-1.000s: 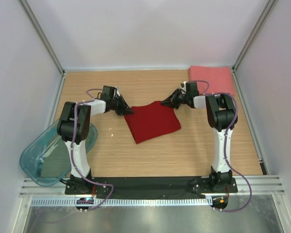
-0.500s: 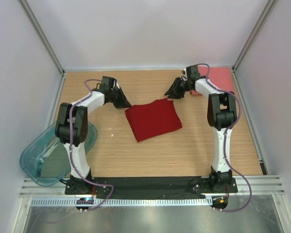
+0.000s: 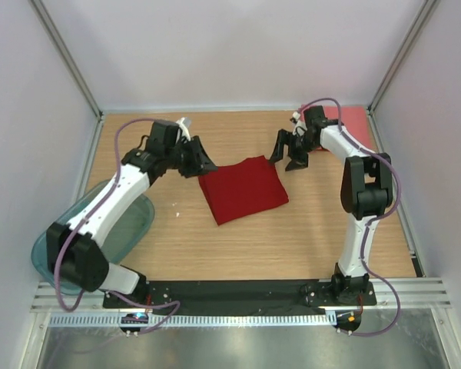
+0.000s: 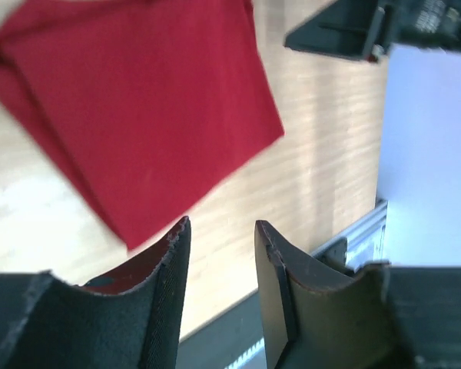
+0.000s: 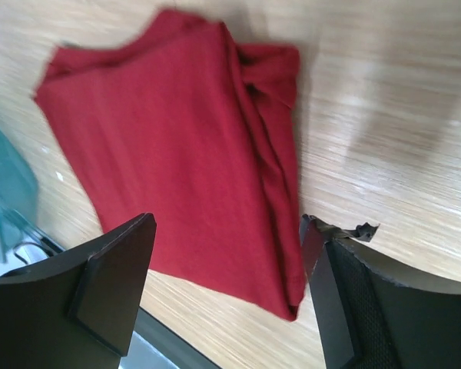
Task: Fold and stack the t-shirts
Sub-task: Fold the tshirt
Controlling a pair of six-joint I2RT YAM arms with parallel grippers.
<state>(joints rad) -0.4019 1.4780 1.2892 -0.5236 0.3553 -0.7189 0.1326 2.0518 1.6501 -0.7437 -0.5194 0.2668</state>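
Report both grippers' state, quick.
Left gripper: open, holding nothing.
Right gripper: open, holding nothing.

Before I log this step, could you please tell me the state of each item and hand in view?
red shirt: folded, flat on the table, not held
pink shirt: folded, in the far right corner
bin: open-topped, at the table's left edge
left hand: open, empty, beside the red shirt
right hand: open, empty, above the red shirt
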